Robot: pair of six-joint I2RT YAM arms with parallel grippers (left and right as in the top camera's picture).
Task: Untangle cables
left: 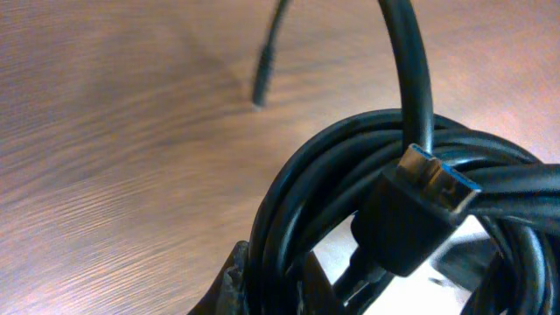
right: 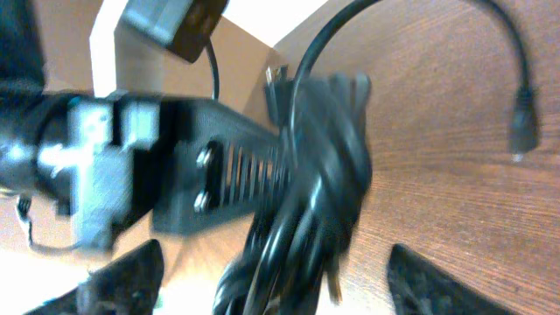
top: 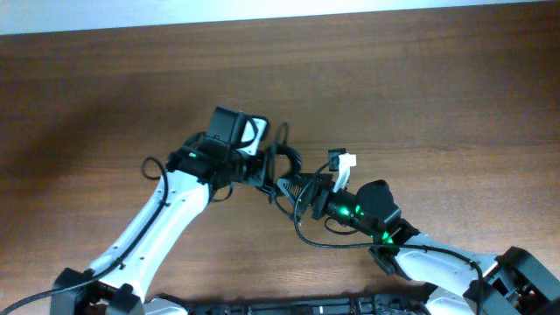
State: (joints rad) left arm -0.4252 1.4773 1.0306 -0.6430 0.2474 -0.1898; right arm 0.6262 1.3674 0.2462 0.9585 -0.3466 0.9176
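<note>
The cables (top: 285,164) are a coiled bundle of thin black cords at the table's middle, between both arms. My left gripper (top: 265,178) is shut on the bundle. In the left wrist view the coil (left: 350,157) fills the lower right of the frame, with a black plug with a blue insert (left: 429,206) lying across it and a loose plug end (left: 260,87) on the table beyond. My right gripper (top: 304,194) is open. In the right wrist view its fingers (right: 280,289) stand wide on either side of the blurred bundle (right: 311,184). A loose cable end (right: 522,131) arcs to the right.
The wooden table (top: 420,79) stretches to a pale far edge at the top. A small white part (top: 343,163) sits by the right arm's wrist. The left gripper's slotted black body (right: 219,171) lies close in front of the right wrist camera.
</note>
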